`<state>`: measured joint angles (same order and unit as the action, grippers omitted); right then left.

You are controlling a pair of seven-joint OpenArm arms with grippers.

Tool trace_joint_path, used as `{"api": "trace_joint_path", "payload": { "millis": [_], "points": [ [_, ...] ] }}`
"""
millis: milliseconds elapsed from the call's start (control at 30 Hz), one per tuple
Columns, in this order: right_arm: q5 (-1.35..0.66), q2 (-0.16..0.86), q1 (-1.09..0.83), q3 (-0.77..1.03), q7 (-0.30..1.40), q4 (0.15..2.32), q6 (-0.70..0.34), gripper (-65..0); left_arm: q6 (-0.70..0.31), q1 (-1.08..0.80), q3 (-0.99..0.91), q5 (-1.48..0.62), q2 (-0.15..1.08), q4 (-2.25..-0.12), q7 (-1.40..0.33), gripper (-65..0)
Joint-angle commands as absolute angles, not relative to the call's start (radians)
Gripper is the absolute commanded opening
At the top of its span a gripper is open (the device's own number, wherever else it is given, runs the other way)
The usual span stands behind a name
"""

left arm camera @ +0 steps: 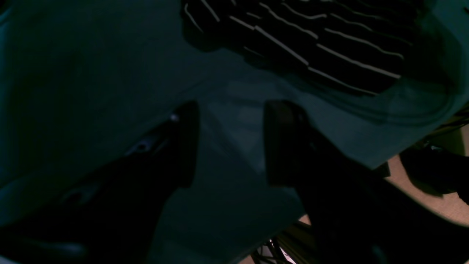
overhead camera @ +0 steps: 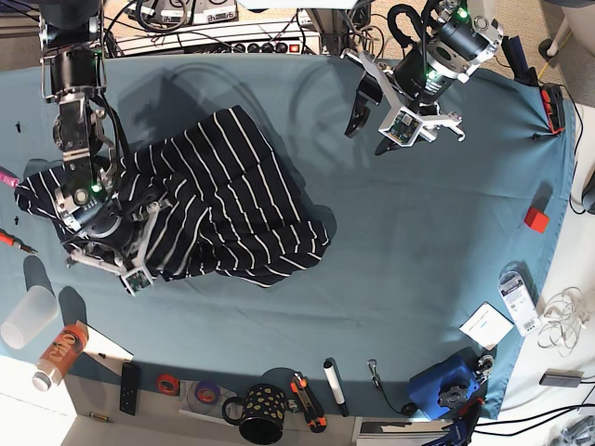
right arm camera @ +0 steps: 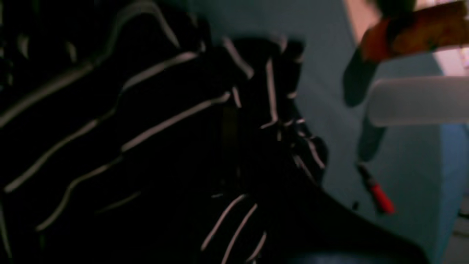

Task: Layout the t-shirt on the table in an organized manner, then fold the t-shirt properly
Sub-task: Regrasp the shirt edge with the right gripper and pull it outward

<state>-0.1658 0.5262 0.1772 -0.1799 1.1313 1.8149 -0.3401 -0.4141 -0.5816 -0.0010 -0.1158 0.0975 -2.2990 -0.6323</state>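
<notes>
While the right gripper (overhead camera: 139,243) is clenched above the crumpled t-shirt (overhead camera: 223,195) at the table's (overhead camera: 418,232) nine o'clock, the left gripper (overhead camera: 370,125), spread empty, hangs well apart toward one o'clock.

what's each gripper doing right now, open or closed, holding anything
Left gripper: open, empty, above the bare table, apart from the t-shirt.
Right gripper: shut, up over the t-shirt; an actual pinch of cloth cannot be told.
</notes>
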Motion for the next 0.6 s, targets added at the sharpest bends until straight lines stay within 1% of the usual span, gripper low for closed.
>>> {"api": "trace_joint_path", "payload": {
  "millis": [0, 200, 367, 467, 567],
  "points": [
    [-0.163, 0.541, 0.199, -0.170, 1.126, 1.852, -0.339, -65.0, -0.411, -0.584, 0.000, -0.123, 0.097, -2.318, -0.601, -36.0],
    [-0.165, 0.541, 0.184, -0.169, 1.139, 1.892, -0.338, -65.0, -0.411, -0.585, 0.000, -0.123, 0.098, -2.318, -0.601, -36.0],
    [-0.164, 0.544, 0.149, -0.162, 1.194, 1.895, -0.338, -65.0, -0.411, -0.585, 0.000, -0.123, 0.097, -2.318, -0.601, -36.0],
    [-0.177, 0.543, 0.093, -0.112, 1.203, 1.930, -0.337, -65.0, -0.411, -0.585, 0.000, -0.123, 0.097, -2.318, -0.601, -36.0],
    [-0.221, 0.543, 0.015, -0.013, 1.205, 1.990, -0.336, -65.0, -0.411, -0.585, 0.000, -0.123, 0.097, -2.318, -0.601, -36.0]
  ]
}}
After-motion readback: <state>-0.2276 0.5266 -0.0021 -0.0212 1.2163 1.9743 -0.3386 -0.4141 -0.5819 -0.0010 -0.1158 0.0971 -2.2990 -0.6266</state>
